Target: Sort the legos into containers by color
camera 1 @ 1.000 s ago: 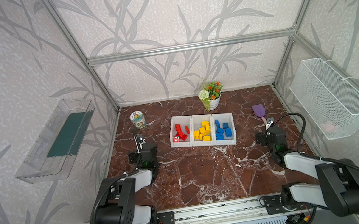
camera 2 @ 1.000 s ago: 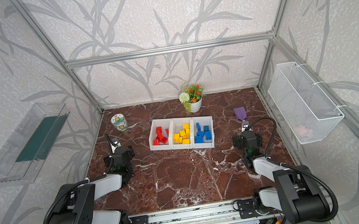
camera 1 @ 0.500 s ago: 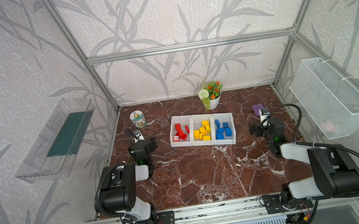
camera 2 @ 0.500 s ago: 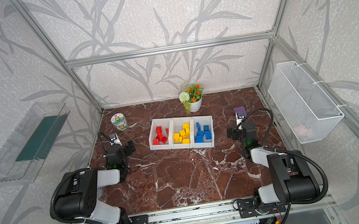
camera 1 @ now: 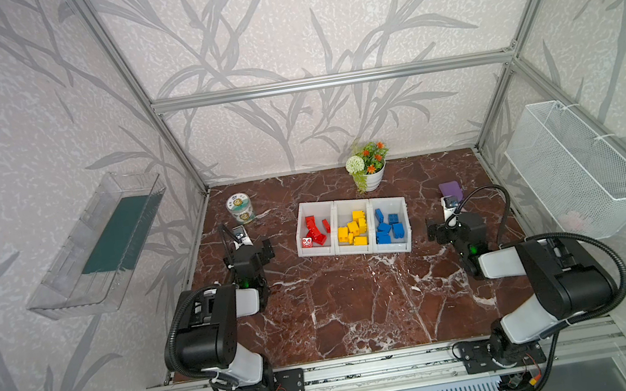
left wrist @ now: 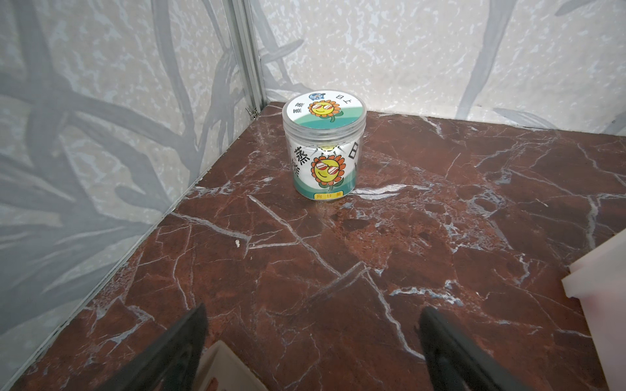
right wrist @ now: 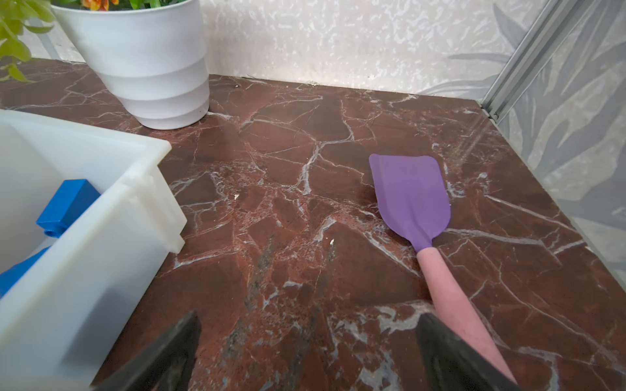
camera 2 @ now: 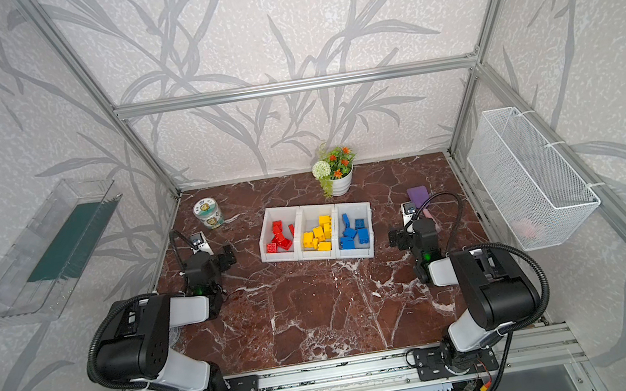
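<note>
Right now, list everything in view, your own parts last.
red legos: about six, red, left container
yellow legos: about six, yellow, middle container
blue legos: about six, blue, right container
containers: three, white, joined in a row mid-table
sunflower-label jar: one, clear, table's back left
potted flowers: one, white pot, behind the containers
spatula: one, purple and pink, right of containers
clear tray: one, green liner, left wall
wire basket: one, white, right wall
table: one, red-brown marble
left gripper: one, black, open, empty, near jar
right gripper: one, black, open, empty, beside spatula
</note>
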Robot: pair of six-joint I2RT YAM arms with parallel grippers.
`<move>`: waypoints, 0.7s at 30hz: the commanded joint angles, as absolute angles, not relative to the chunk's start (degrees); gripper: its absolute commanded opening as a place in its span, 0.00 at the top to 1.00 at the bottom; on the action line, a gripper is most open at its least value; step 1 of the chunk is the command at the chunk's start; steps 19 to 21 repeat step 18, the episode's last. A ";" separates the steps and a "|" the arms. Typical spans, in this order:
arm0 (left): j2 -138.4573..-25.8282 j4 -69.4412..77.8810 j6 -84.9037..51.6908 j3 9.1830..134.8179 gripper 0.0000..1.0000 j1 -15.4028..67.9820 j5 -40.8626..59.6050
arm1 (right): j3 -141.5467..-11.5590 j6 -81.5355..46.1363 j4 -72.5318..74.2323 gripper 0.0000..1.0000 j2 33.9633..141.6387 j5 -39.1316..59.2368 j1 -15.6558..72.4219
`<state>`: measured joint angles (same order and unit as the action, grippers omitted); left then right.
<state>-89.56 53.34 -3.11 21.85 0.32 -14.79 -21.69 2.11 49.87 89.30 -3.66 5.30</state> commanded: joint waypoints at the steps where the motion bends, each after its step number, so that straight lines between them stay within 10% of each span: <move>1: -90.17 55.12 -2.27 21.37 0.01 0.53 -14.59 | -22.60 2.83 49.49 0.01 88.24 -4.57 5.30; 21: -90.14 54.98 -2.47 21.45 0.01 0.24 -13.88 | -22.67 2.81 49.13 0.01 88.24 -4.66 5.28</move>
